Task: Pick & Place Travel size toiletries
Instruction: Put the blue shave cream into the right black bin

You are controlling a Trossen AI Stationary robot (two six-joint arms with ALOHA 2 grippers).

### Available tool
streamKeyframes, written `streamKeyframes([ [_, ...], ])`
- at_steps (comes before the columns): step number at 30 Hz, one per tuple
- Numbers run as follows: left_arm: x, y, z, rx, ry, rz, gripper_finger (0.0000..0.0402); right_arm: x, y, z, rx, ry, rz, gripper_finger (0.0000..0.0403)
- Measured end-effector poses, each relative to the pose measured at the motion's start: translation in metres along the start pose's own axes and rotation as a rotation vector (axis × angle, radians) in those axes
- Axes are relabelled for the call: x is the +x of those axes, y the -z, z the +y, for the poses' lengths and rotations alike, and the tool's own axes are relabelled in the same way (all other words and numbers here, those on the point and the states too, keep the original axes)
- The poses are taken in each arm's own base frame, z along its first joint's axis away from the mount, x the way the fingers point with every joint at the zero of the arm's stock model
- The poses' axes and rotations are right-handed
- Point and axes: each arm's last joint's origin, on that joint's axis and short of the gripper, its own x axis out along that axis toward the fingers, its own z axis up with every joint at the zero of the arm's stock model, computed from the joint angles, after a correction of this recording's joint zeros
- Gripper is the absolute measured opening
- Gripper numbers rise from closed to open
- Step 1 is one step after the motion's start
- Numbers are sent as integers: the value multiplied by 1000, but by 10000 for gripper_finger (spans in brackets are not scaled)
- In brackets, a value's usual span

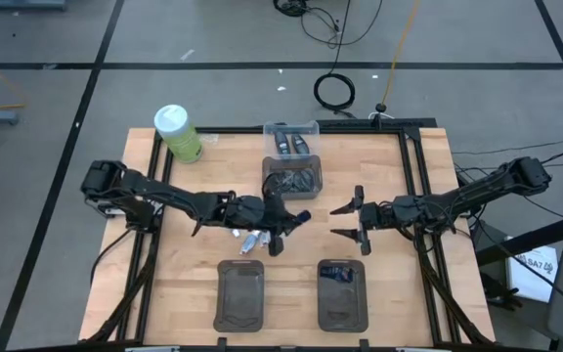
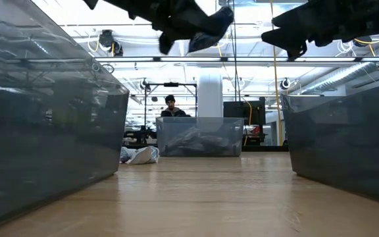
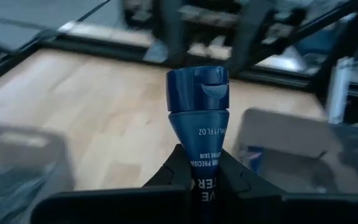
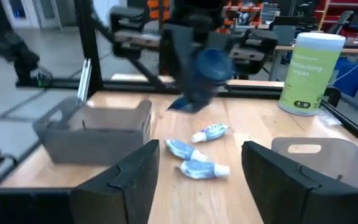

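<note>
- The left gripper (image 1: 283,221) hangs over the middle of the wooden table (image 1: 203,186), above the boards, with its fingers pressed tight on a dark blue tube (image 3: 199,118).
- In the left wrist view the tube stands cap-up between the two fingers (image 3: 173,171), its round blue cap clear of them and white lettering showing on its body.
- From the low view the same tube (image 2: 206,33) is held high above the table, tilted, with bare wood beneath it.
- The right gripper (image 1: 352,223) waits near the table's middle, just right of the left one, its fingers spread wide and nothing between them.
- Three white-and-pale-blue tubes (image 4: 199,154) lie loose on the wood below the left gripper, close together, two of them touching.
- Two dark grey trays sit side by side at the near edge. The left tray (image 1: 241,293) looks bare, while the right tray (image 1: 343,295) holds a dark blue item (image 1: 337,275) at its far end.
- A clear bin (image 1: 293,177) behind the grippers holds a heap of dark small items. A second clear bin (image 1: 291,140) just beyond it holds a few dark bottles.
- A green bottle with a white cap (image 1: 177,132) stands at the table's far left corner.
- A person (image 2: 170,108) sits in the room beyond the table.
</note>
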Motion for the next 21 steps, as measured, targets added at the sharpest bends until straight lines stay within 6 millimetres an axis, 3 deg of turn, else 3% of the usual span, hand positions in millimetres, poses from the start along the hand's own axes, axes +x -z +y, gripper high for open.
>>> streamKeyframes([
  [10, 12, 5, -1, 11, 41, -24, 33, 22, 5, 1, 59, 5, -116, 302],
  [21, 13, 6, -2, 51, 48, -19, 17, 42, 14, -9, 118, 9, -200, 294],
])
